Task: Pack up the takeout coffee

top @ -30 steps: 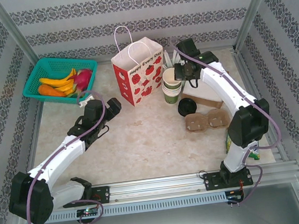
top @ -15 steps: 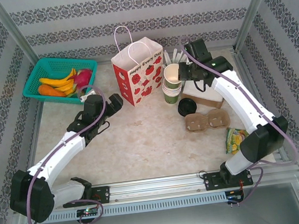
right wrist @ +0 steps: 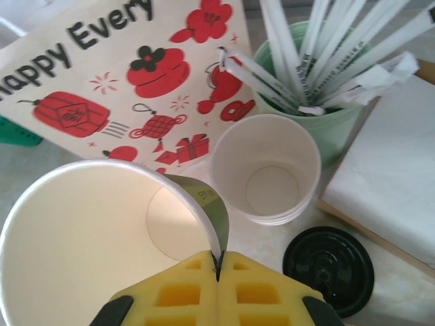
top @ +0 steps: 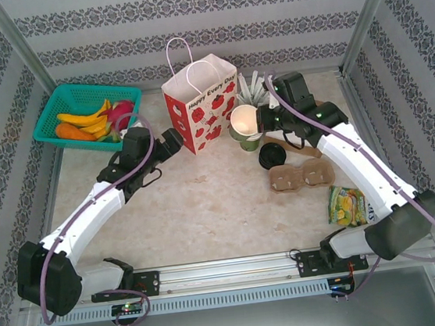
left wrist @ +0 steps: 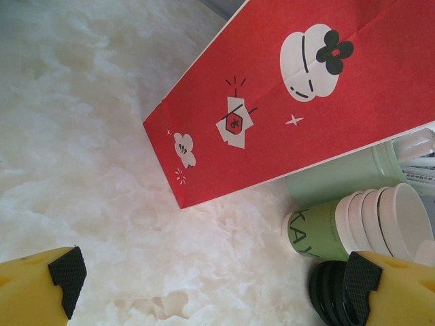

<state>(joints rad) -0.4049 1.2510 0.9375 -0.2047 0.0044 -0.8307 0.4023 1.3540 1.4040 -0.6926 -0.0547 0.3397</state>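
Observation:
The takeout coffee cup (top: 244,119) is a dark-green paper cup with a cream inside (right wrist: 81,238). My right gripper (right wrist: 217,261) is shut on its rim wall and holds it tilted just above the nested stack of green cups (right wrist: 265,170), right of the red-and-white paper bag (top: 203,105). In the top view the right gripper (top: 263,118) sits right of the cup. My left gripper (top: 170,143) stands open with nothing between its pads, high over the table at the bag's left bottom corner (left wrist: 178,197). The stack (left wrist: 353,224) stands just right of the bag.
A black lid (top: 272,156) lies by the stack. A pale green cup of straws (right wrist: 319,75) stands behind it, napkins on a box (right wrist: 394,197) to its right. A cardboard cup carrier (top: 301,175), a snack packet (top: 345,203) and a teal fruit basket (top: 86,115) also sit on the table.
The right gripper has lifted one cup off the stack and tilted it, the arm stretching out. The left gripper has moved closer to the bag's left side.

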